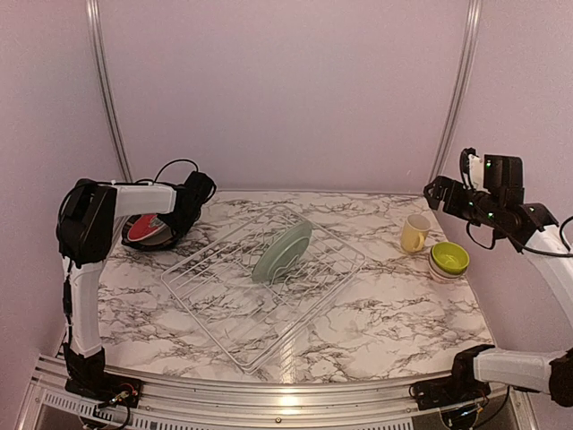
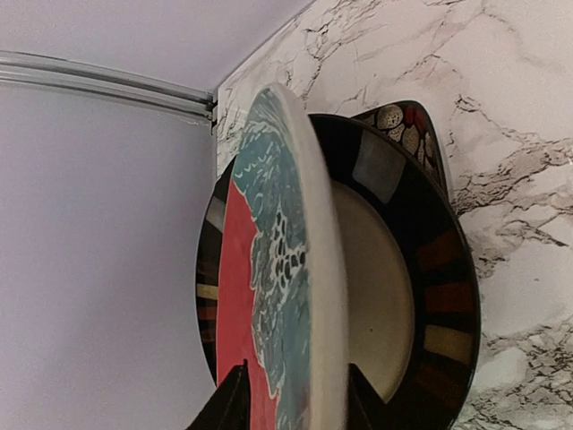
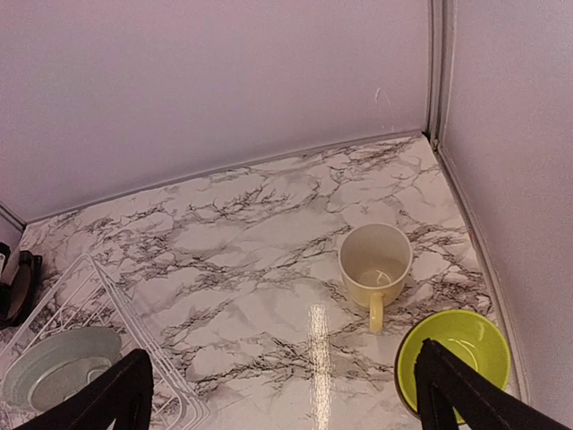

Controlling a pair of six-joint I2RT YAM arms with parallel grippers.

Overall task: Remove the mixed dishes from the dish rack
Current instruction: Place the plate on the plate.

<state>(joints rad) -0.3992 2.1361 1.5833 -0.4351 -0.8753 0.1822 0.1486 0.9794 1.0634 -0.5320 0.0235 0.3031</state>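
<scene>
The dish rack (image 1: pixel 235 315) of white wire lies across the middle of the table, and a pale grey-green plate (image 1: pixel 281 252) leans tilted in it. At the far left a round whitish plate (image 2: pixel 295 269) with a red and teal face rests on a black plate (image 2: pixel 439 269). My left gripper (image 2: pixel 295 381) straddles the round plate's rim, its jaws a little wider than the rim. A pale yellow mug (image 3: pixel 374 262) and a lime-green bowl (image 3: pixel 457 358) stand on the table at the right. My right gripper (image 3: pixel 282 358) hangs wide open above them, holding nothing.
The plate stack (image 1: pixel 148 231) sits close to the left wall and back corner. A rack corner (image 3: pixel 98 305) shows at the lower left of the right wrist view. The lime-green bowl (image 1: pixel 448 259) sits on something pale, near the right wall.
</scene>
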